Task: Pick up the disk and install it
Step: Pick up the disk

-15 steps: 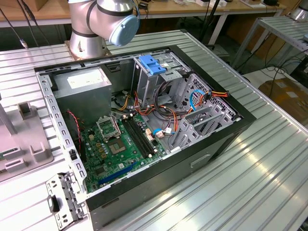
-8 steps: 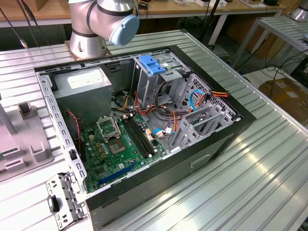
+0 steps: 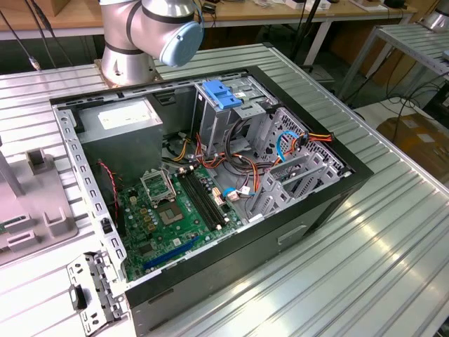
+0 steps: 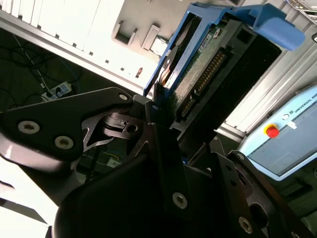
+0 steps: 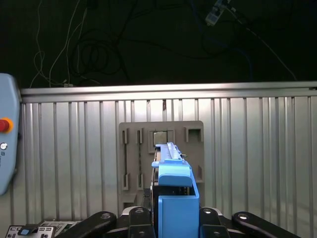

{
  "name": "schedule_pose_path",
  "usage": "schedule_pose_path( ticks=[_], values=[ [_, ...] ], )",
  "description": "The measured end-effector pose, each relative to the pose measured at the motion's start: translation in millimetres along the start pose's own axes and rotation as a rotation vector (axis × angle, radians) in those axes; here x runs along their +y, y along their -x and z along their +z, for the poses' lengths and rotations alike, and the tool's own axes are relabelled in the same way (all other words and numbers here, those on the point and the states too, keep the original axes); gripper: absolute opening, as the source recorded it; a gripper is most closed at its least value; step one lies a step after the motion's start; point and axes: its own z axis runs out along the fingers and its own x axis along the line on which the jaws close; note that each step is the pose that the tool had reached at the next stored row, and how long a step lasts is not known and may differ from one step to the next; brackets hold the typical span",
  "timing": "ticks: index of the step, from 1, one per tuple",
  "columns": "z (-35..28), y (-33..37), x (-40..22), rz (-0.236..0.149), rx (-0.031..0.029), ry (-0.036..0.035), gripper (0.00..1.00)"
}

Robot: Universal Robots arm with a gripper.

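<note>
My gripper (image 5: 173,220) is shut on the disk (image 5: 174,191), which stands up between the two black fingers (image 5: 137,218). In the first wrist view the disk shows edge-on, with its blue plastic rail facing the camera. In the second wrist view the disk (image 4: 218,59) shows its dark underside, a green circuit board and a connector row, framed by blue rails. There the gripper (image 4: 168,119) clamps the disk's lower end. The disk hangs in the air above the ribbed metal table (image 5: 257,148).
The open computer case (image 3: 210,182) lies on the table, with motherboard (image 3: 172,210), grey power supply (image 3: 119,126) and a drive cage holding a blue bracket (image 3: 221,93). A grey fixture plate (image 5: 131,148) lies below the disk. A teach pendant with a red button (image 4: 282,144) sits nearby.
</note>
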Motion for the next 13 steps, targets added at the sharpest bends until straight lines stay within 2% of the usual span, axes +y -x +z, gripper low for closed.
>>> schedule_pose_path(
  ticks=[13],
  values=[
    [-0.1, -1.3, -5.5, 0.0, 0.0, 0.0001, 0.36]
  ],
)
